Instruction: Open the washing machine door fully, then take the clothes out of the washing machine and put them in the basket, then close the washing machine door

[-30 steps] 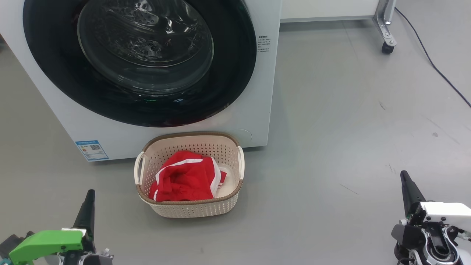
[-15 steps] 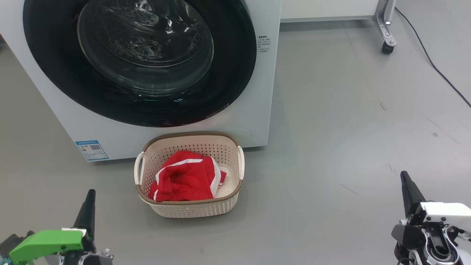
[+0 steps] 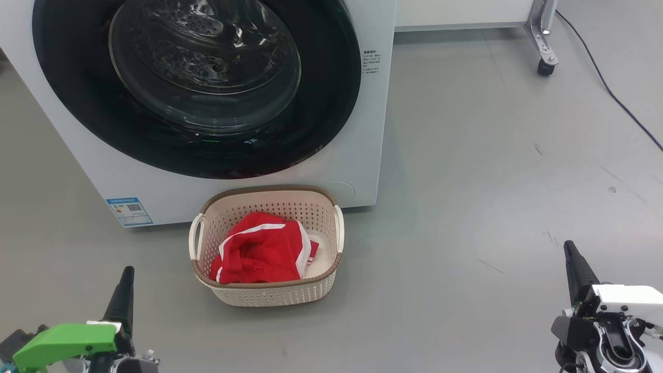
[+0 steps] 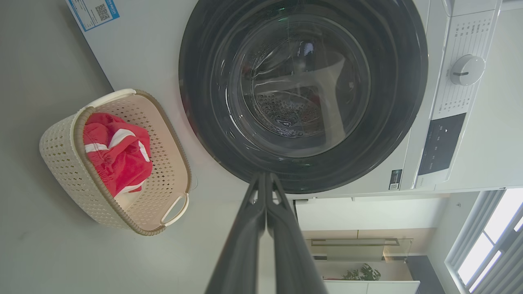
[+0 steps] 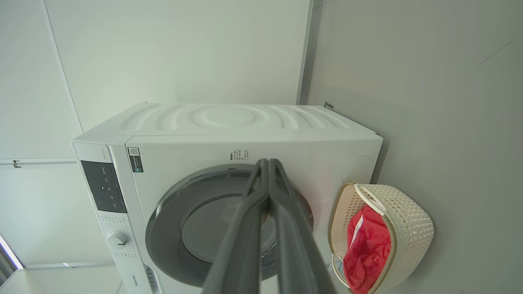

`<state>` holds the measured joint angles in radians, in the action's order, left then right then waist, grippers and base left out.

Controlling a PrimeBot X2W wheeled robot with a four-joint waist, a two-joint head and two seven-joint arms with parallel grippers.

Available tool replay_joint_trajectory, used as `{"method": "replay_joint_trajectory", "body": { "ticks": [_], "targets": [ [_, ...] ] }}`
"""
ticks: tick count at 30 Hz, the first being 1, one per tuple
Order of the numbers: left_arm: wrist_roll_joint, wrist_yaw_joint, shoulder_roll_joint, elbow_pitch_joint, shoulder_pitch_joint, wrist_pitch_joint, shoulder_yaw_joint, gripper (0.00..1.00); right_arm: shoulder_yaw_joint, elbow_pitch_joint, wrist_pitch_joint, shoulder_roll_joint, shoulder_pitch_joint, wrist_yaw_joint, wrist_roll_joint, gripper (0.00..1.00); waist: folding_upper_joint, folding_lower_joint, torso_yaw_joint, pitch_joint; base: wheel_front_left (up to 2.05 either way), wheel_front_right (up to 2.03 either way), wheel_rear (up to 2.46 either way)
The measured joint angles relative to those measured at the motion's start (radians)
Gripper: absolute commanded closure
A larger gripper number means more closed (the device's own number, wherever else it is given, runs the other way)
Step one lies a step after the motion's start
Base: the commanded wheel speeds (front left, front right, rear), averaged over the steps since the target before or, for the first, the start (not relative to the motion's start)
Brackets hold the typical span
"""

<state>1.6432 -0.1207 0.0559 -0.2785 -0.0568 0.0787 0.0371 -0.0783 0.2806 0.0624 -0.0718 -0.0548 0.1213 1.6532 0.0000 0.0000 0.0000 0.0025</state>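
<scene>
The washing machine (image 3: 362,155) stands at the top left of the head view, its black-rimmed door (image 3: 197,83) lying flat against its front. The cream basket (image 3: 267,290) sits on the floor just in front of it, with the red and white clothes (image 3: 259,254) bundled inside. My left gripper (image 3: 125,274) rests low at the bottom left, its fingers pressed together and empty. At the bottom right my right gripper (image 3: 570,248) is likewise shut on nothing. In the left wrist view the door (image 4: 302,94), basket (image 4: 61,151) and clothes (image 4: 118,155) show beyond the shut gripper (image 4: 265,176).
Grey floor (image 3: 492,181) spreads to the right of the machine. A wheeled metal leg (image 3: 544,46) and a black cable (image 3: 611,93) lie at the far right. The machine's dial (image 4: 468,70) and dark control panel (image 4: 441,143) show in the left wrist view.
</scene>
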Motion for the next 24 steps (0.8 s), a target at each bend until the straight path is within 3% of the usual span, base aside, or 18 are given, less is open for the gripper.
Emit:
{"method": "replay_joint_trajectory", "body": {
  "ticks": [24],
  "targets": [
    [0.0,0.0,0.0,0.001,0.0,0.001,0.002,1.0,-0.002,0.0,0.003,0.0,0.0,0.0,0.0,1.0,0.0,0.0,0.0,0.0,0.0,0.0,0.0]
  ]
}}
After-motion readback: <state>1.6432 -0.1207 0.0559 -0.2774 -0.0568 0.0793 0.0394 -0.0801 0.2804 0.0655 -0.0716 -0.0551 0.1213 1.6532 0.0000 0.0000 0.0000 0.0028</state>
